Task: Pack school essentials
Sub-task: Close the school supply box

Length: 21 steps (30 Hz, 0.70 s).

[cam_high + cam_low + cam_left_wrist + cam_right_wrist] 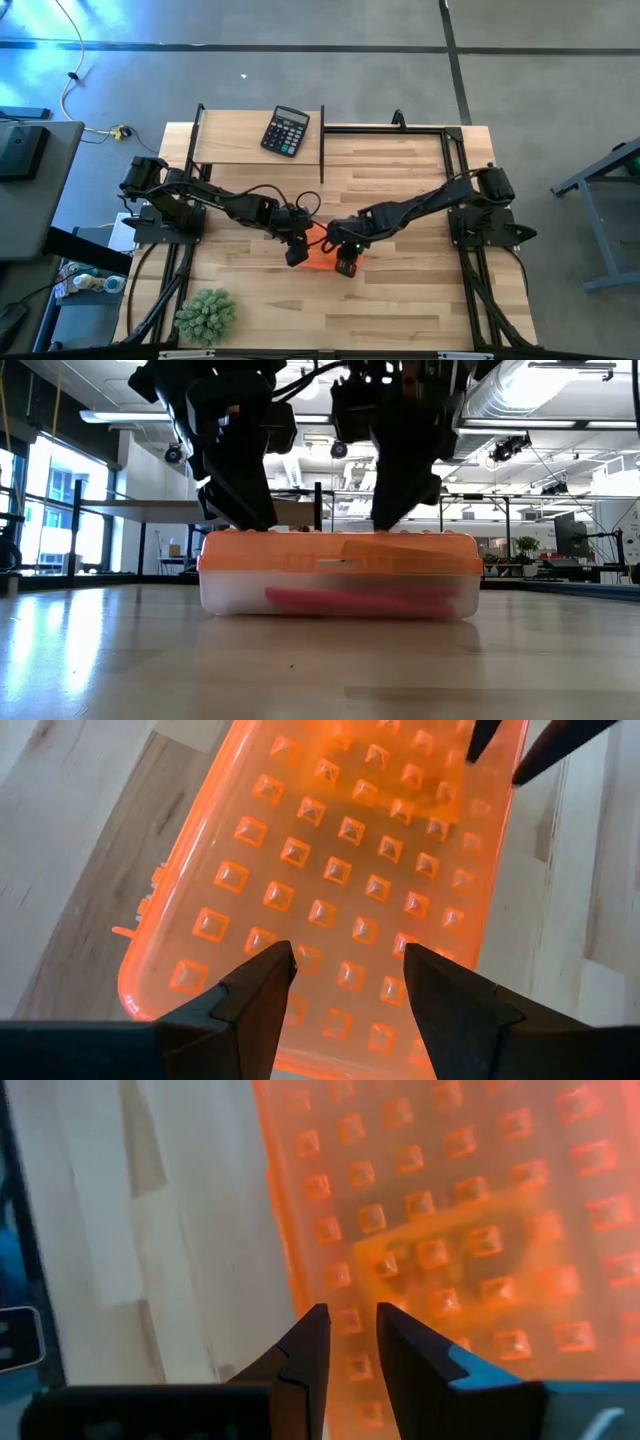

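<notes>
The orange-lidded pencil case is located at the centre of the wooden table, lid closed. Both grippers are positioned on its studded lid: the left gripper with fingers apart, the right gripper with fingers nearly together. A pinkish object, possibly a pen, is visible inside.

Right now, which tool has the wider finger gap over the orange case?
The left tool: its fingers stand well apart over the studded orange lid. The right tool shows only a narrow slit between its fingers, near the lid's edge.
</notes>
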Tool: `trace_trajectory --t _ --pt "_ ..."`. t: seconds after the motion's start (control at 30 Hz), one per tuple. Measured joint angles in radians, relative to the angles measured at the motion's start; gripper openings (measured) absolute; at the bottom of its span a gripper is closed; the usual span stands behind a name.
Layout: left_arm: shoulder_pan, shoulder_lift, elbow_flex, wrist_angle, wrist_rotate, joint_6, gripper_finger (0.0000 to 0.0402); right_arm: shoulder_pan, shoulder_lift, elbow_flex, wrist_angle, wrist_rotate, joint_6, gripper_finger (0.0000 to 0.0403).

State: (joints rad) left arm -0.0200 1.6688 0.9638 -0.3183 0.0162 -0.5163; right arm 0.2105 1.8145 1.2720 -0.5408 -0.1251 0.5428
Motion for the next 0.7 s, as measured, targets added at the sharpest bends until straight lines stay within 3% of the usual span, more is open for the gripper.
trace_trajectory --t 0.33,0.7 --pt "0.0 0.0 -0.001 0.004 -0.005 -0.003 0.019 -0.007 0.084 0.009 -0.008 -0.016 0.068 0.0078" --pt "0.0 0.0 0.008 -0.003 0.025 0.04 0.019 -0.01 0.061 0.003 -0.008 -0.008 0.057 0.0078"
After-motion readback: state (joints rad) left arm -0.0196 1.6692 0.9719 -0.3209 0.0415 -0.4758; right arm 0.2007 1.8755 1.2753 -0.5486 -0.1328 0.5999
